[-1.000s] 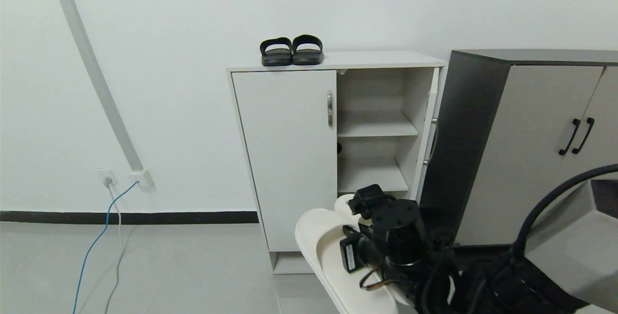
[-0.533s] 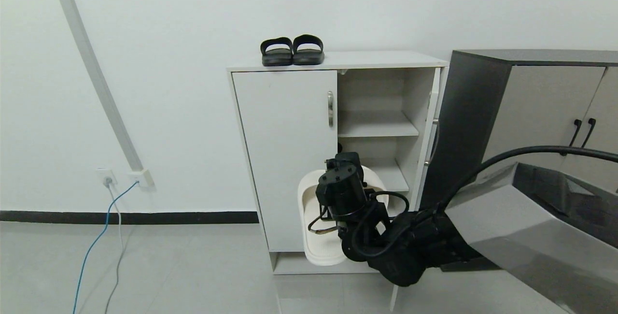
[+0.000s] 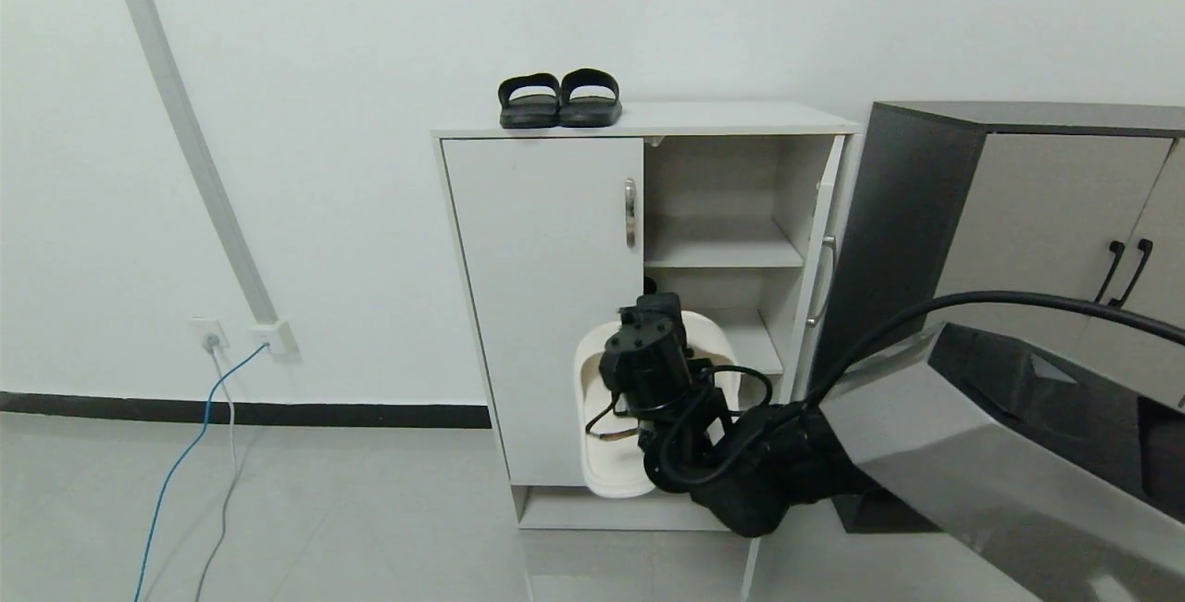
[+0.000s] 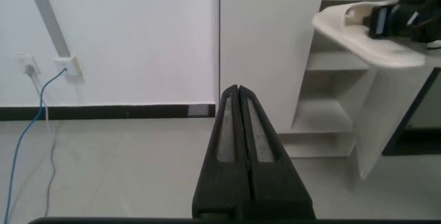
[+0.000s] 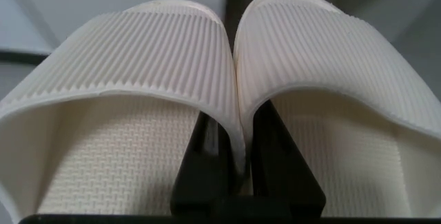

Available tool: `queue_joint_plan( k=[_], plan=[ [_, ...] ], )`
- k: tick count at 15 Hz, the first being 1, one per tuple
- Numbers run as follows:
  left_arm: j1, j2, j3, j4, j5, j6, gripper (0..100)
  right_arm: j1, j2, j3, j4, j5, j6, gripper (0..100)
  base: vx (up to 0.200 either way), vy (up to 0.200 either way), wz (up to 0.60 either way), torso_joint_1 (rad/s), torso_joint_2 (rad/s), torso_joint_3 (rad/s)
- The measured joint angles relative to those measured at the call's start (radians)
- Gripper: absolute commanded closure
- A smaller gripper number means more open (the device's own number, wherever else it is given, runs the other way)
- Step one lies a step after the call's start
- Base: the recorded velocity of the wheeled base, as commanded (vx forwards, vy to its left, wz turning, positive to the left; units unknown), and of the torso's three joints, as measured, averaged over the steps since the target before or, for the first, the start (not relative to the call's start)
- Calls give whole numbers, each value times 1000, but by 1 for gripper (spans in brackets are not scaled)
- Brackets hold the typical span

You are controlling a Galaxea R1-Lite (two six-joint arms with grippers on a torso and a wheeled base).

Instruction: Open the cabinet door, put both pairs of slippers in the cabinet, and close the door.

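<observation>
- The right end effector [image 5: 238,156] is clamped on the white slippers [image 3: 608,454]. It pinches only the two strap edges where they touch. That is a thin hold, and I judge either slipper could slide free if jolted.
- The white pair is held nearly level before the open half of the cabinet [image 3: 546,324], toes about level with the lower shelf [image 3: 757,343].
- In the head view the outer slipper overlaps the edge of the shut door [image 3: 555,241] at 9 o'clock. A straight push inward may strike that edge and twist the pair in the grip.
- The soles could catch the front lip of the lower shelf unless the pair is kept level.
- The open door [image 3: 822,250] stands at 3 o'clock of the arm, close by. A swing of the elbow could knock it.
- The black slippers [image 3: 559,99] sit on the cabinet top at 12 o'clock, near its front edge. A knock to the carcass might shift them.
- The left end effector [image 4: 238,138] has its fingers together, holds nothing and hangs low over the floor [image 3: 324,509].
- The floor is pale, glossy tile.
- The wall [image 3: 324,74] is plain white, with a dark skirting [image 3: 231,414] and a slanting conduit [image 3: 185,139].
- Sockets [image 3: 205,333] are at 9 o'clock of the cabinet, and cables [image 3: 176,472] trail from them across the floor.
- A grey cabinet [image 3: 1018,232] stands at 3 o'clock.
</observation>
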Motion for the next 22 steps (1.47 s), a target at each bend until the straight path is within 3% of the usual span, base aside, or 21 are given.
queue_joint_plan(
  k=[12, 22],
  plan=[
    [-1, 1, 0, 0, -1, 0, 100, -76, 31, 1, 13, -3, -26, 100, 0, 0, 0, 0, 0, 0],
    [0, 1, 0, 0, 0, -1, 100, -84, -77, 203, 5, -67, -17, 100, 0, 0, 0, 0, 0, 0]
  ],
)
